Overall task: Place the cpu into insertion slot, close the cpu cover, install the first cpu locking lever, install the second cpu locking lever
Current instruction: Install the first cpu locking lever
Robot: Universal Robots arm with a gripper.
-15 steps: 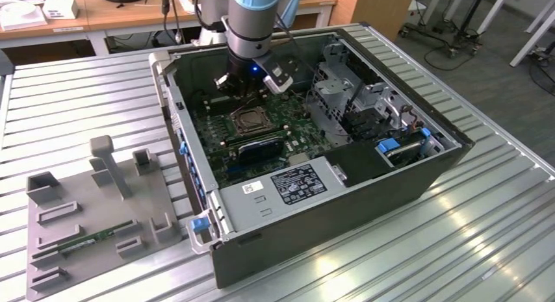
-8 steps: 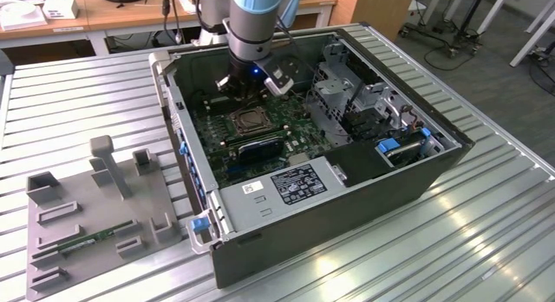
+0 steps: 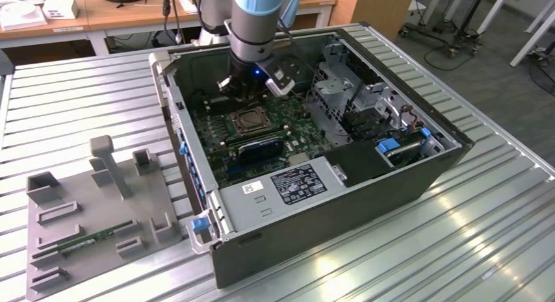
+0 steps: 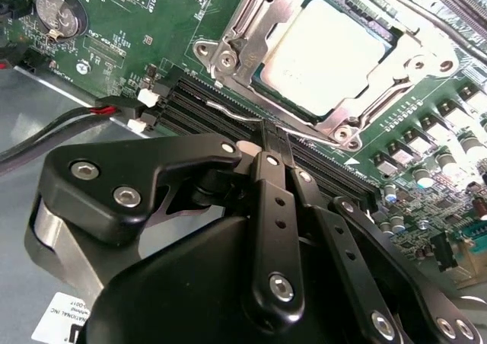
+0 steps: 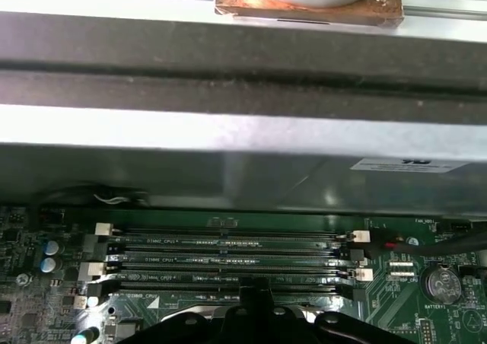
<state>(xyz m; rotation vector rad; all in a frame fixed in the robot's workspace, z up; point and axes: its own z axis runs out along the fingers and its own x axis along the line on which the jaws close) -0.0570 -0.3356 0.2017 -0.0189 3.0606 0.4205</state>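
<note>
Got cpu point(image 4: 323, 51) seated under lowered cpu cover point(image 4: 242, 26); claw point(image 4: 275, 142) pinched together, empty, at its 12 o'clock in exterior view

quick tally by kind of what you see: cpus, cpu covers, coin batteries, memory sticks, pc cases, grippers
cpu: 1
cpu cover: 1
coin battery: 1
memory stick: 1
pc case: 1
gripper: 1
total: 6

A ribbed metal table point(image 3: 485, 237) is lit from above, with pale glare reflected along its slats. Wooden desks point(image 3: 113, 16) are set behind it. Grey floor point(image 3: 494, 75) and wheeled stand bases point(image 3: 433, 37) are seen at the exterior view's right.
</note>
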